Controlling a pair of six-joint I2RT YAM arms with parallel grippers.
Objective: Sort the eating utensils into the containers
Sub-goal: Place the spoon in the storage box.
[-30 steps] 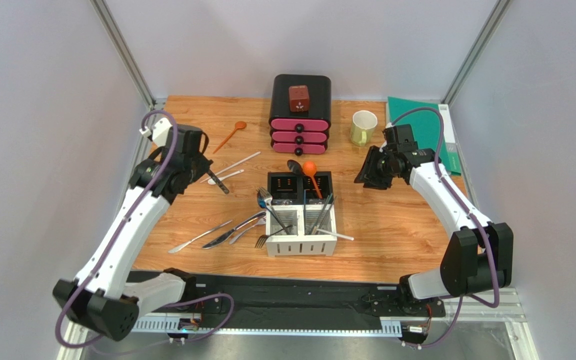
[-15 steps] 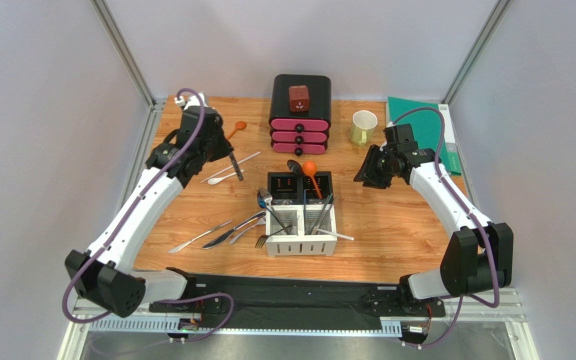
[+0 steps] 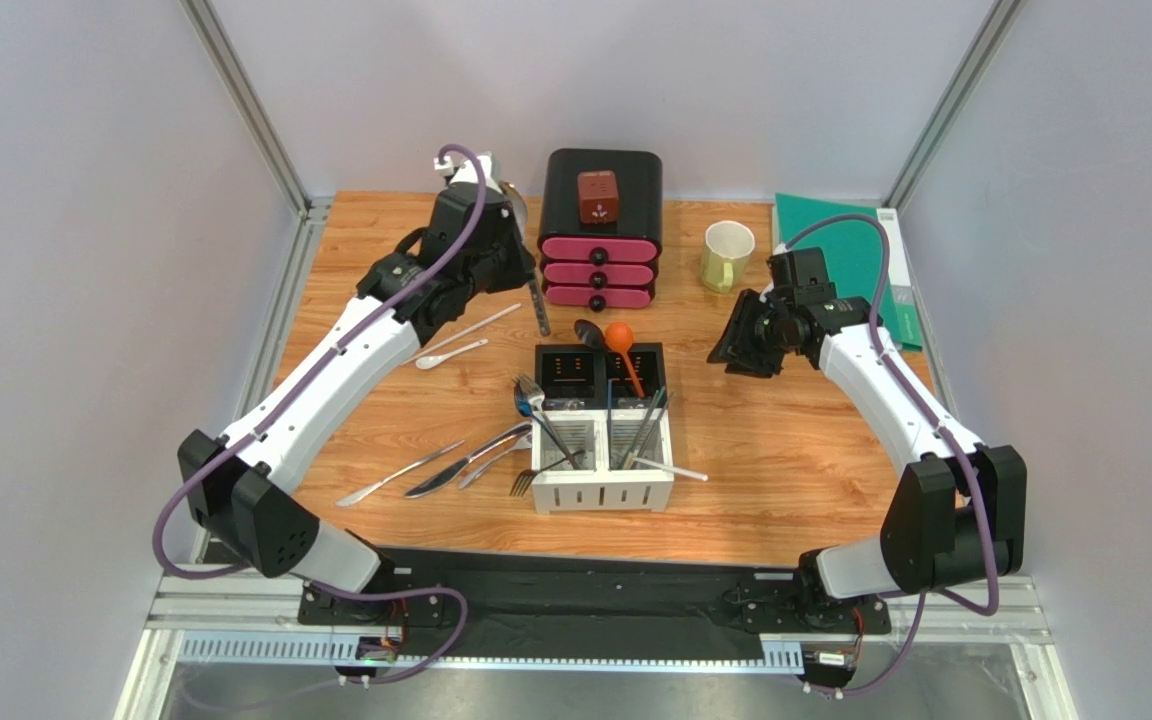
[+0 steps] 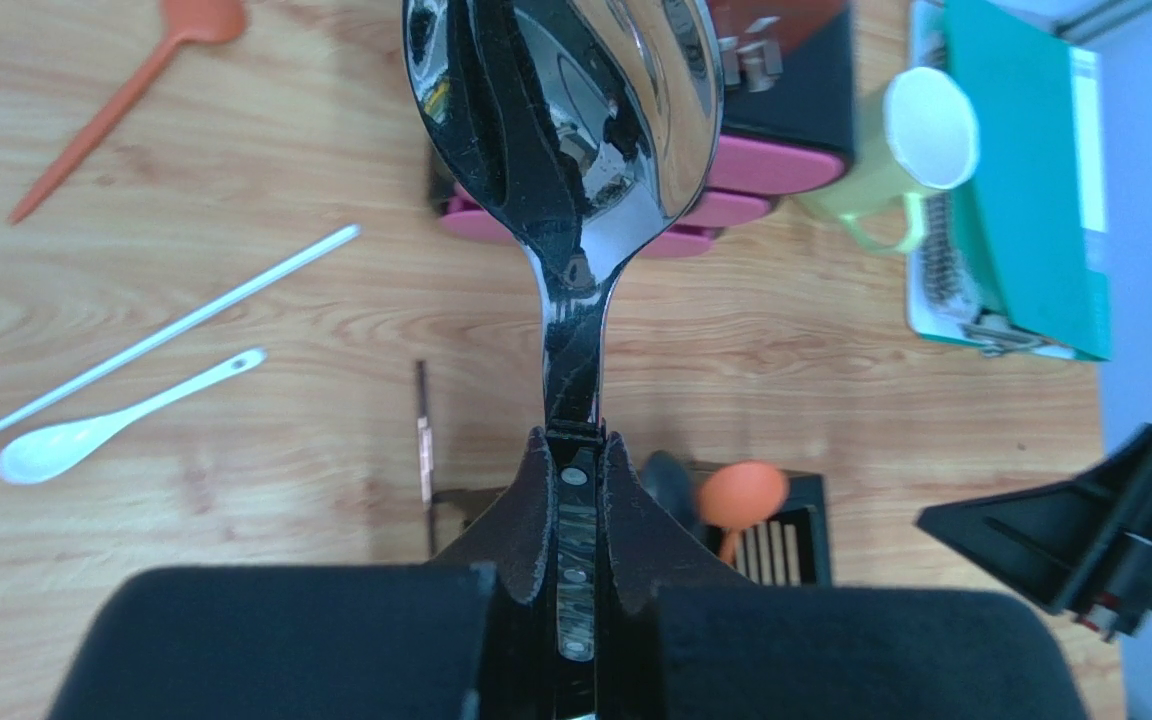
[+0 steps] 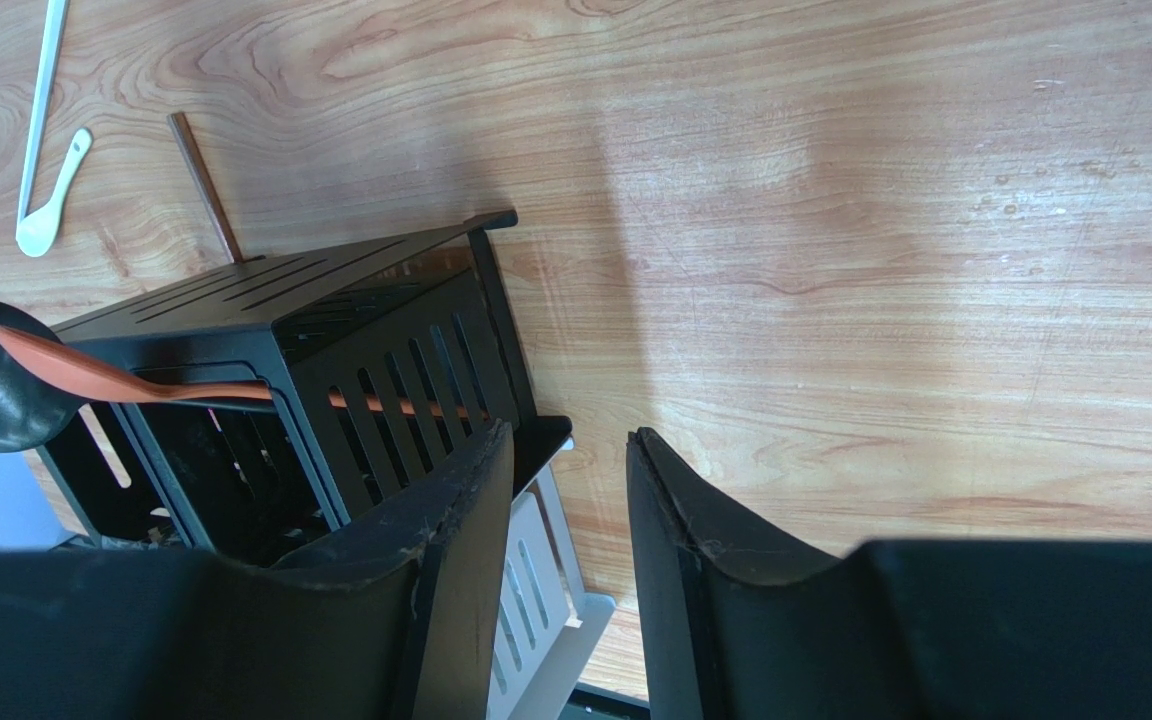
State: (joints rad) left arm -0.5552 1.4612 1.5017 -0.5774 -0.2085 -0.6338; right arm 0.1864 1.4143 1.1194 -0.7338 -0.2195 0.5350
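My left gripper [image 3: 522, 270] is shut on the handle of a silver metal spoon [image 4: 567, 105], held above the table beside the drawer box, behind the caddy's left corner. The caddy [image 3: 602, 491] holds an orange spoon [image 3: 620, 342] and a black spoon [image 3: 588, 333] in its black compartments, and silver utensils in its white ones. An orange spoon [image 4: 117, 90], a white spoon [image 3: 450, 356], a white stick [image 3: 485, 323] and a thin brown chopstick [image 4: 425, 450] lie on the table. Several silver utensils [image 3: 447, 465] lie left of the caddy. My right gripper [image 3: 732, 338] is open and empty, right of the caddy [image 5: 312, 323].
A black-and-pink drawer box [image 3: 602, 225] stands at the back centre, close to my left gripper. A pale green mug [image 3: 726, 255] and a green notebook [image 3: 838, 248] are at the back right. Grey walls close in both sides.
My left arm has swung right and toward the back with the spoon, from the table's left side to beside the drawer box. The right arm has not moved.
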